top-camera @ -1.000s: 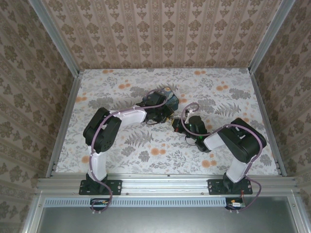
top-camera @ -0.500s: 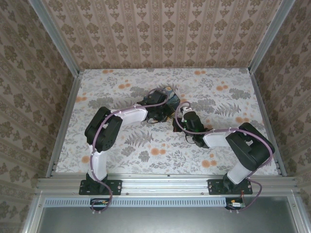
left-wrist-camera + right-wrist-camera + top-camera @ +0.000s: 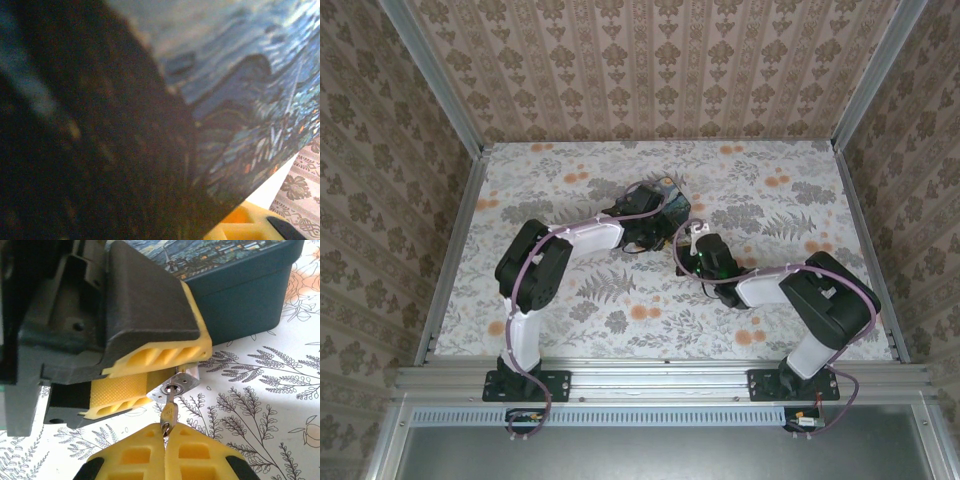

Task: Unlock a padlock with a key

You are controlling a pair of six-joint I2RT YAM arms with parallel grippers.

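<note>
Key [image 3: 169, 416] in padlock [image 3: 181, 384] keyhole; both pincers clenched.
Your right pincer [image 3: 166, 434] grips the key; the padlock sits just ahead of its tips. Your left pincer [image 3: 172, 374] appears clamped on the padlock body, blue box [image 3: 240, 280] behind it.

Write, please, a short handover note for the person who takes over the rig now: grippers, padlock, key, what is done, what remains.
Left gripper: shut on the padlock, close in front of the blue box.
Right gripper: shut on the key.
Done: both things are gripped; the key tip is at the keyhole and seems inserted.
Left: probably push the key fully in, turn it, and free the shackle, which is hidden, so I cannot tell if the lock is open.
</note>
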